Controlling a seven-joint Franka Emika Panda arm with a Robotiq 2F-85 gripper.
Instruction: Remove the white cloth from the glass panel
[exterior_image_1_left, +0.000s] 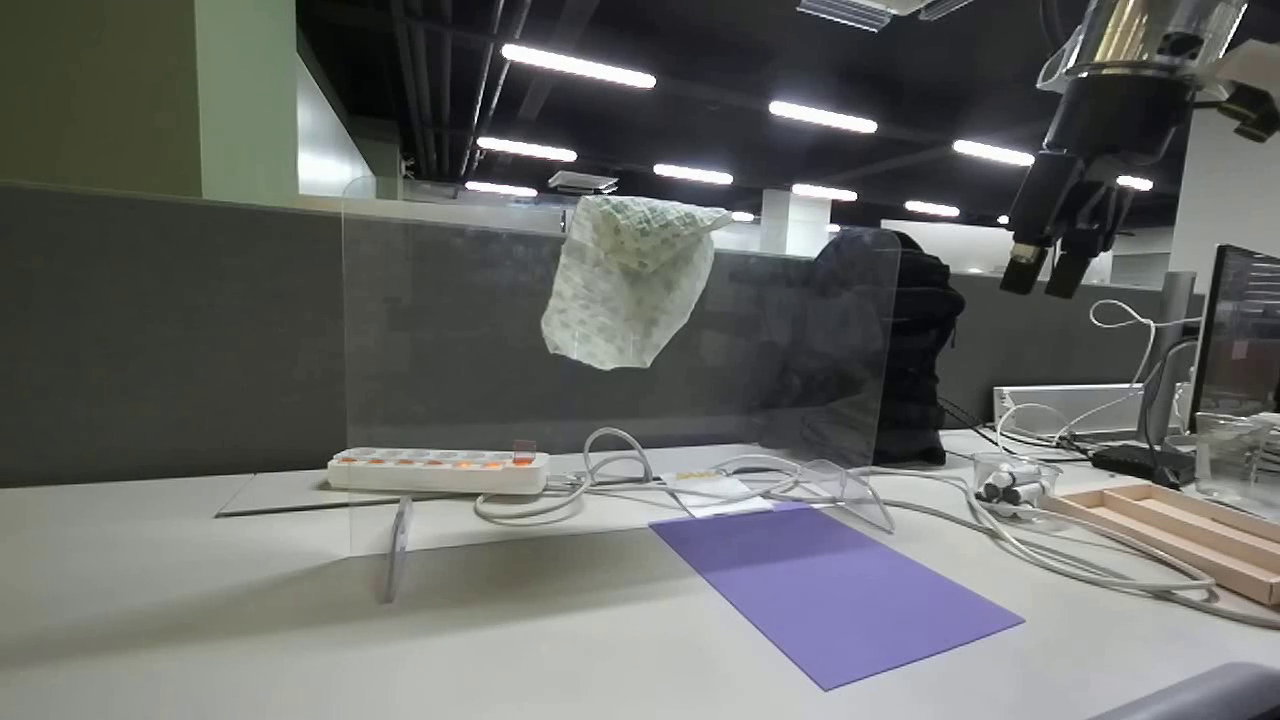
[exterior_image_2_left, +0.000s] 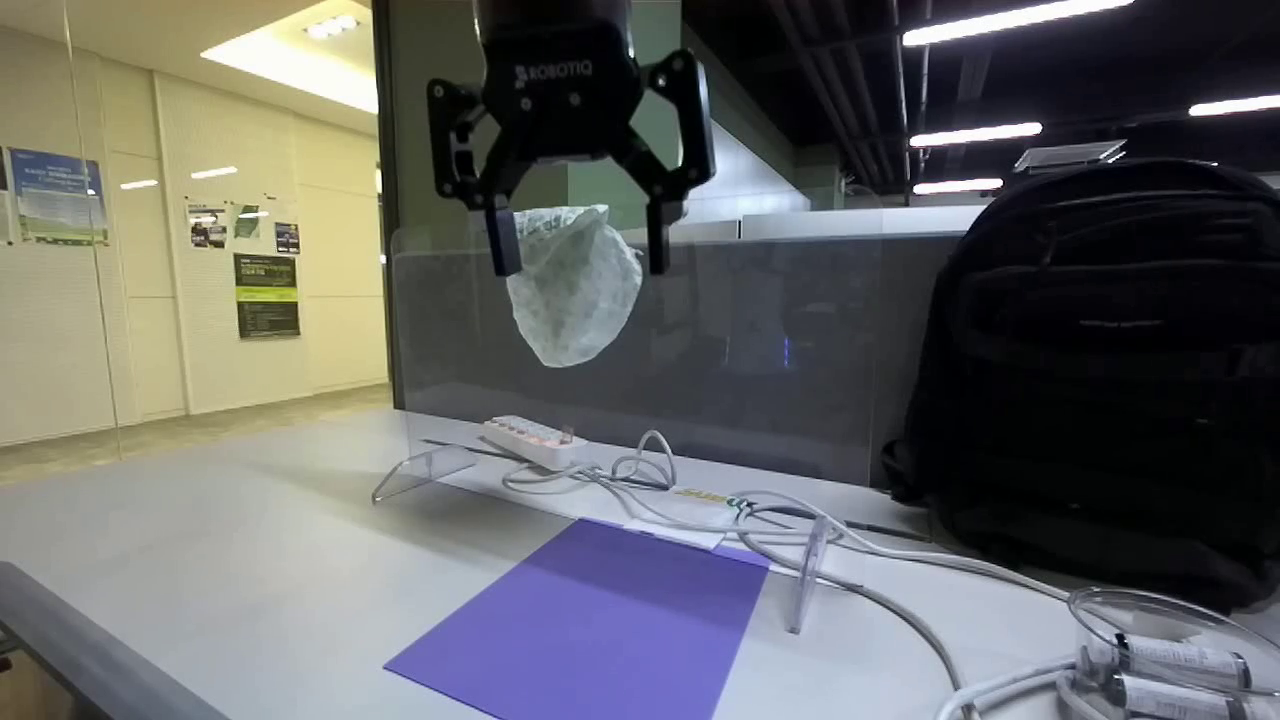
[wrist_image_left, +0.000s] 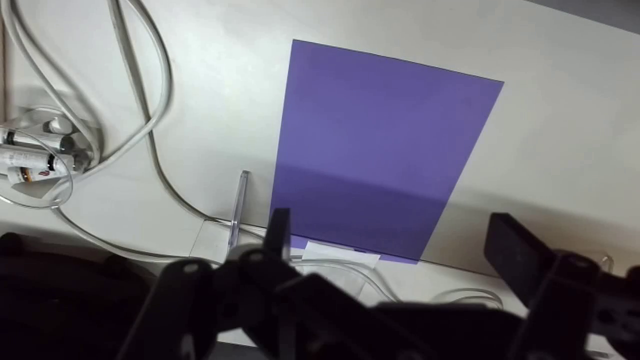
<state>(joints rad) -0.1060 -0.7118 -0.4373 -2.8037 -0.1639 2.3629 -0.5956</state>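
Closest to the lens in our wrist view is the hand (wrist_image_left: 390, 216), spread wide. In an exterior view it hangs up high, well apart from the white cloth (exterior_image_1_left: 630, 300), which we've got draped over the top edge of the glass panel (exterior_image_1_left: 450, 340), faint green pattern and all. Panel's standing upright on our desk (exterior_image_1_left: 180, 600), and we've got a purple sheet (exterior_image_1_left: 840, 590) lying flat in front, with a bit of white paper (wrist_image_left: 345, 252) overlapping the end nearest the panel. Behind the panel we can see a white power strip (exterior_image_1_left: 440, 475), lit up orange. Pale cables (wrist_image_left: 166, 80) snake right past a clear cup (exterior_image_2_left: 1092, 640) of little cylinders (exterior_image_2_left: 1180, 660), with a tan tray (exterior_image_1_left: 1210, 540) just beside it. Black backpack (exterior_image_2_left: 1110, 380) stands behind one end of the panel.
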